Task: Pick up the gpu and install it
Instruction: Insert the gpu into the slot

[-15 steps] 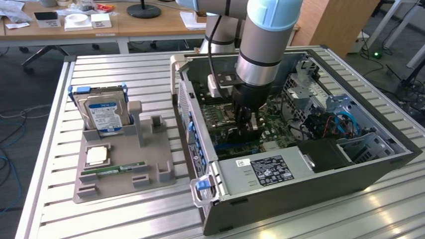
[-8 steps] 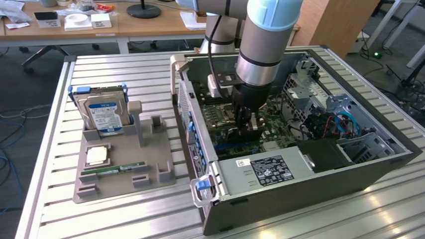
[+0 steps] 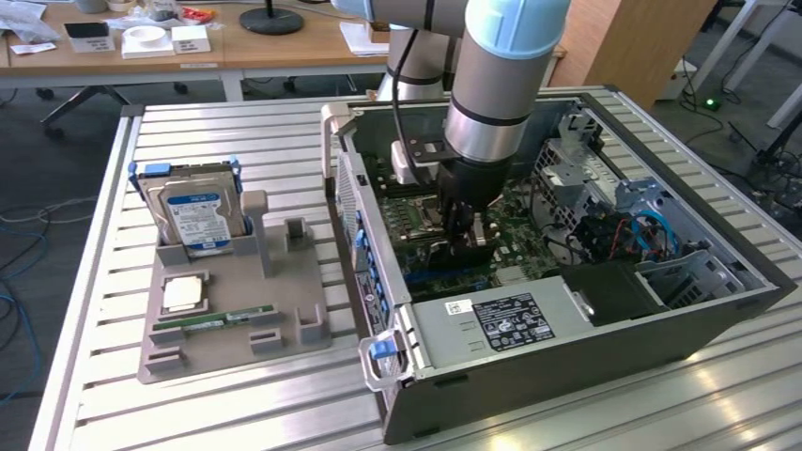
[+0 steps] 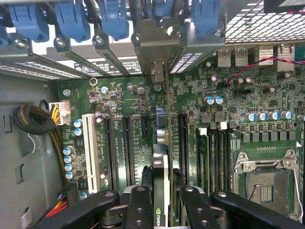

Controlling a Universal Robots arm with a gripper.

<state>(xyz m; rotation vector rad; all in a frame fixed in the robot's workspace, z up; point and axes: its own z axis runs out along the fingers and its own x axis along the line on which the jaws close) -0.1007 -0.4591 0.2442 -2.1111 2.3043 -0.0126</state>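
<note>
My gripper reaches down into the open computer case, just over the green motherboard. It is shut on the gpu, a thin dark card held edge-on. In the wrist view the black fingers clamp the gpu from both sides. The card runs away from my gripper along the motherboard's expansion slots. Its silvery bracket stands at the case's rear slot openings. I cannot tell whether its lower edge sits in a slot.
Blue retaining latches line the rear slots. The CPU socket and memory slots lie close by. Outside the case, a grey fixture holds a hard drive, a memory stick and a chip.
</note>
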